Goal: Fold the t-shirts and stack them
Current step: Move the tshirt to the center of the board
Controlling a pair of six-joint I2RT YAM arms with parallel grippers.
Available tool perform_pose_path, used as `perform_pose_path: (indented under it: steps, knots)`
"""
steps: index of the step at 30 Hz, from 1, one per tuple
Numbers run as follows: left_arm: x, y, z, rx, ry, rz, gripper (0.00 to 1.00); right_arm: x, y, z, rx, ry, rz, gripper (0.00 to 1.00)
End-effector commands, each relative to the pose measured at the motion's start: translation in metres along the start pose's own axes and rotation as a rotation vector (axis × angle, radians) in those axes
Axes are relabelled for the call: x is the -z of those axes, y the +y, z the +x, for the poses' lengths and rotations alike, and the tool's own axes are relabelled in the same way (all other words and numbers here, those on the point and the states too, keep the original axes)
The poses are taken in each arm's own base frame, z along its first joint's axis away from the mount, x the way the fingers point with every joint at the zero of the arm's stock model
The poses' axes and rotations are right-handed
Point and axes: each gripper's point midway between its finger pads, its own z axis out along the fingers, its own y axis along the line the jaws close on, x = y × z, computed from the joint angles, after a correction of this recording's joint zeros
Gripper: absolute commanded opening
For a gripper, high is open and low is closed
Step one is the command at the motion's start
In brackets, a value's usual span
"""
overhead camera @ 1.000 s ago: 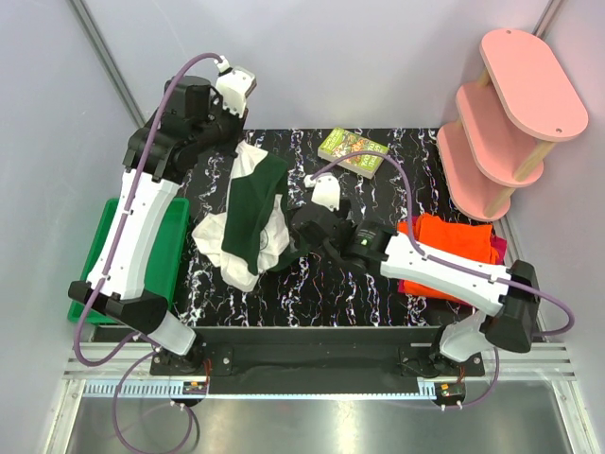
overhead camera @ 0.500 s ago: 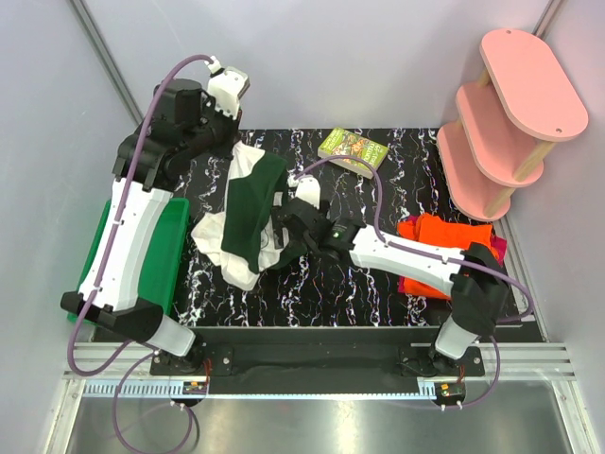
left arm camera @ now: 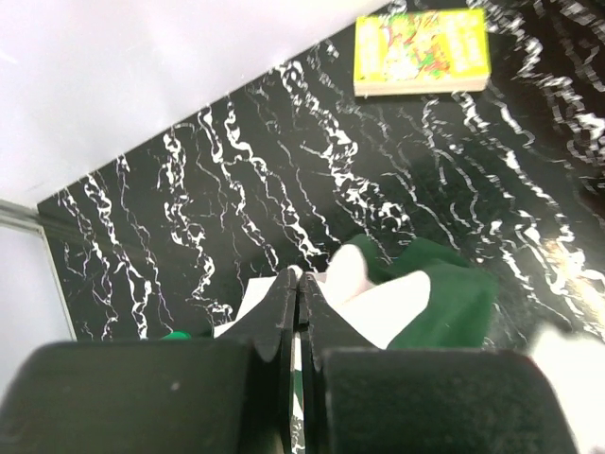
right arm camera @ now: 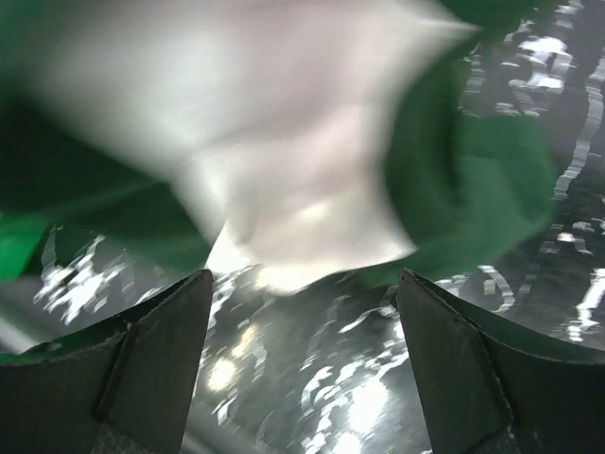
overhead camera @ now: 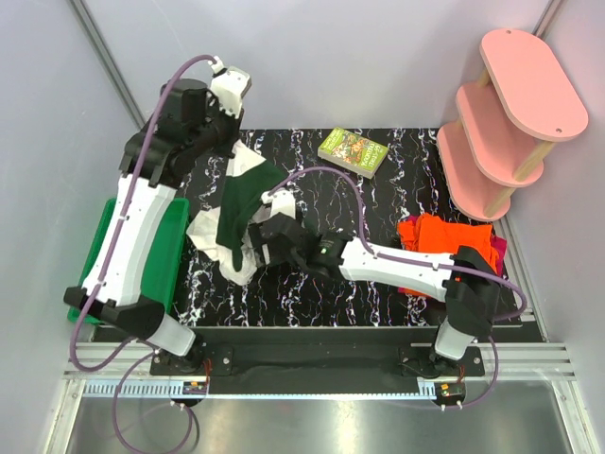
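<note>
Near right: orange t-shirt [overhead camera: 440, 232] heaped on the magenta-red one [overhead camera: 498, 248], apparently done with. Mid-table, stretched far left, right gripper [right arm camera: 302, 276] with jaws spread wide just short of the cream-and-green t-shirt [overhead camera: 241, 194], gripping nothing. Farther back, left gripper [left arm camera: 298, 284] pinched shut on that shirt's far edge, holding it up. Looks like spreading before the fold; next, close on the near edge and draw flat.
</note>
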Motion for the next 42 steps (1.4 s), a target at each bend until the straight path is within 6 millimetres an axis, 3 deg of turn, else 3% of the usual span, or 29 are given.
perform_pose_path:
  steps: [1,6,9,13,25,30,34,42]
  knots:
    - [-0.032,0.013,-0.013,-0.001,-0.031,-0.067,0.0,0.046,0.04,-0.053,0.0,-0.128,-0.127,0.86]
    - [-0.055,0.019,-0.016,0.005,-0.016,-0.097,0.0,0.071,0.061,-0.057,0.02,-0.145,-0.169,0.86]
    - [-0.062,0.019,-0.02,0.017,-0.02,-0.095,0.0,0.069,0.069,-0.049,0.018,-0.112,-0.202,0.86]
    - [-0.058,0.009,-0.031,0.005,-0.048,-0.08,0.0,0.046,0.076,-0.027,0.05,-0.054,-0.197,0.86]
    - [-0.019,-0.007,-0.05,-0.013,-0.126,-0.056,0.0,-0.006,0.089,0.003,0.083,0.017,-0.158,0.83]
    - [-0.005,-0.007,-0.051,-0.009,-0.142,-0.052,0.0,-0.019,0.074,-0.006,0.047,-0.032,-0.06,0.83]
    - [-0.002,-0.009,-0.048,-0.005,-0.14,-0.043,0.0,-0.033,0.064,-0.001,0.031,-0.028,-0.008,0.83]
    - [0.001,-0.011,-0.046,-0.004,-0.141,-0.036,0.0,-0.041,0.033,-0.006,0.015,-0.096,0.149,0.8]
